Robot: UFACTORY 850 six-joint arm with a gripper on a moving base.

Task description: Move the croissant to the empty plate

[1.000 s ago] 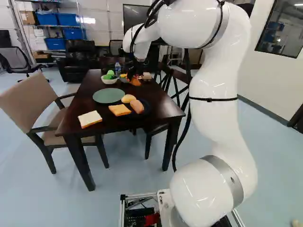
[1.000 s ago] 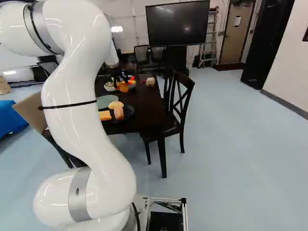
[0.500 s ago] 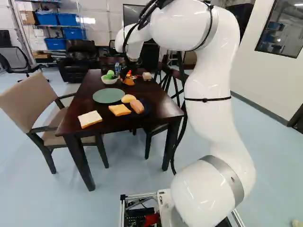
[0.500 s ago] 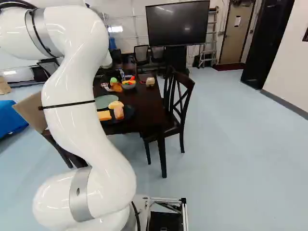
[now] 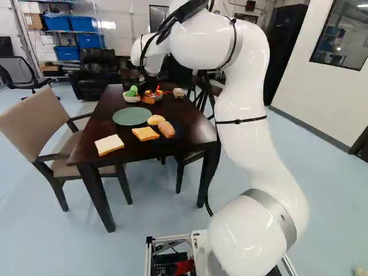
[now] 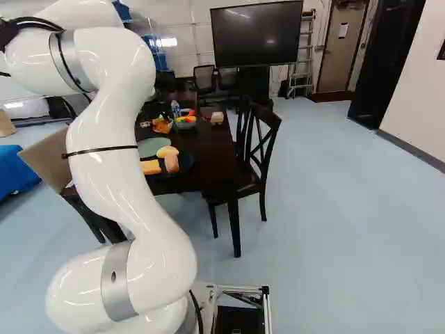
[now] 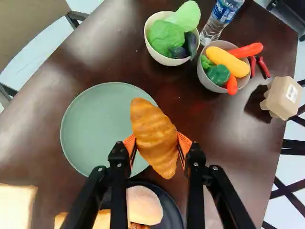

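Note:
My gripper (image 5: 150, 92) is over the far half of the table in the left base view, with the croissant (image 5: 148, 100) below it. In the wrist view the orange pads of the gripper (image 7: 157, 145) press the golden croissant (image 7: 153, 136) from two sides, clear above the table. Behind it lies the bare green plate (image 7: 93, 126), partly covered by the croissant at its rim. The green plate (image 5: 131, 116) stands nearer the base than the gripper.
A black plate (image 7: 173, 215) with bread pieces adjoins the green plate. White bread (image 5: 108, 144) lies at the table's near left. Two vegetable bowls (image 7: 149, 29) (image 7: 206, 78), a bottle (image 7: 222, 18) and a small carton (image 7: 283, 98) stand farther off. Chairs (image 5: 41, 118) flank the table.
My arm has swung leftward in the left base view, carrying the gripped croissant with it across the far part of the table. The base and the plates have stayed put.

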